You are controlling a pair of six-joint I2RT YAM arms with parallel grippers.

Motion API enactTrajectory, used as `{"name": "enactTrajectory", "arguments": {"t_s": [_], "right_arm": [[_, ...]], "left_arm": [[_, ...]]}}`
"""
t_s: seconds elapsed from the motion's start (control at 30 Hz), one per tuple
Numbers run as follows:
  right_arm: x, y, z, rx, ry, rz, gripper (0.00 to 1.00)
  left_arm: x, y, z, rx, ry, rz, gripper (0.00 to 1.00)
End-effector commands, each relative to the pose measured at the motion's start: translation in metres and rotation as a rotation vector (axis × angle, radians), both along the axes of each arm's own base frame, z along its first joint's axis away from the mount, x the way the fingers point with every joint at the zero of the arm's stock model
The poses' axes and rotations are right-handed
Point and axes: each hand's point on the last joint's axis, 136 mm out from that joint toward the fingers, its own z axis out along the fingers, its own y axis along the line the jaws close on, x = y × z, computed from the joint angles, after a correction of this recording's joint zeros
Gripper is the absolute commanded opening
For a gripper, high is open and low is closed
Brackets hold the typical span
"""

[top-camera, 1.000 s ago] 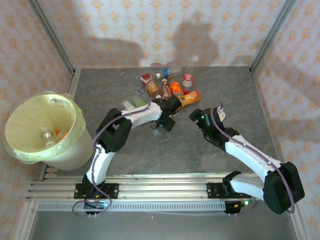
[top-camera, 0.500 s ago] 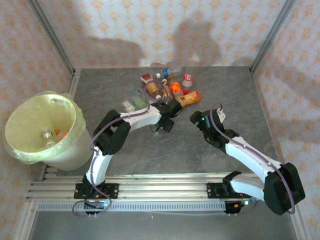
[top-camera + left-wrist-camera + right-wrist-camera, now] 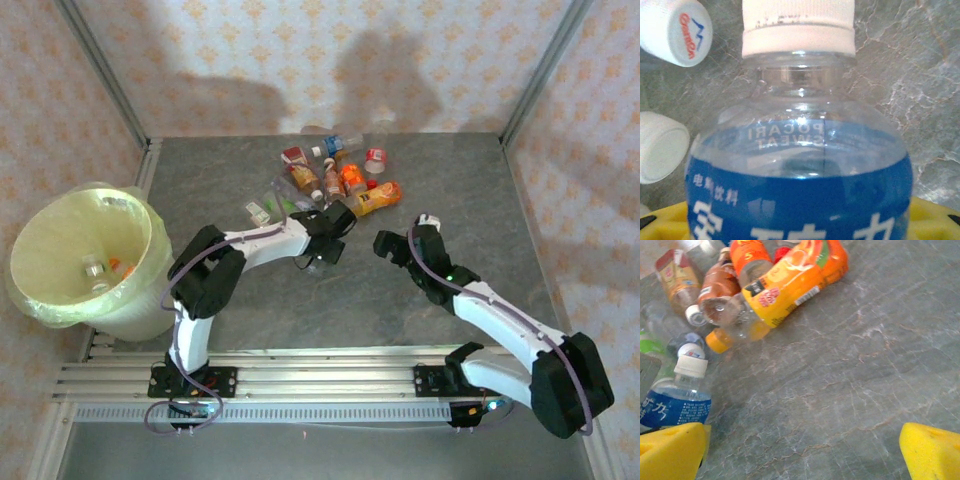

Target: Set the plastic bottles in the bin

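Bin [image 3: 135, 312] at far left beside the table [image 3: 470, 190], yellow-green liner, a couple of bottles [image 3: 95, 268] already at the bottom. Left arm is stretched to table centre, left gripper [image 3: 322, 248] at the near edge of the bottle pile [image 3: 335, 178]. Left wrist view: clamped on a blue-label bottle [image 3: 800, 200], white cap pointing away from the camera, left pads [image 3: 662, 222] against its sides at both lower corners. Two loose-looking white caps [image 3: 660, 147] just left of it, one with a red and blue logo. Can't tell if the held bottle is off the table or resting on it. Pile sits far-middle of the table, well apart from the bin: red, orange, green and clear bottles on their sides, touching each other. Orange-label bottle [image 3: 377, 197] is at the pile's right edge. Right gripper [image 3: 398, 245] is just right of the left one, near the orange-label bottle but apart from it. Right wrist view: jaws spread wide, right pads [image 3: 932, 452] in the two bottom corners, bare table between them, gripping nothing. That view has the blue-label bottle at left and the orange-label bottle at top.
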Motion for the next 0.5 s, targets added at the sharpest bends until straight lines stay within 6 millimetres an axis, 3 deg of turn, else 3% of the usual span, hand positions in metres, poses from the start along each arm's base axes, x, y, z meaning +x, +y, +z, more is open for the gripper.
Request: {"name": "enactTrajectory", "arguments": {"t_s": [0.0,0.2,0.47], "right_arm": [[0.001,0.013,0.011,-0.020,-0.078,0.118,0.99],[0.006,0.026,0.022,0.014,-0.129,0.176,0.99],[0.009,0.049,0.032,0.049,-0.141,0.270,0.99]], "left_arm": [[0.003,-0.011,0.036,-0.105,-0.080,0.015,0.48],[0.001,-0.015,0.059,-0.166,-0.093,0.022,0.47],[0.003,-0.004,0.120,-0.260,-0.198,0.050,0.46]]}}
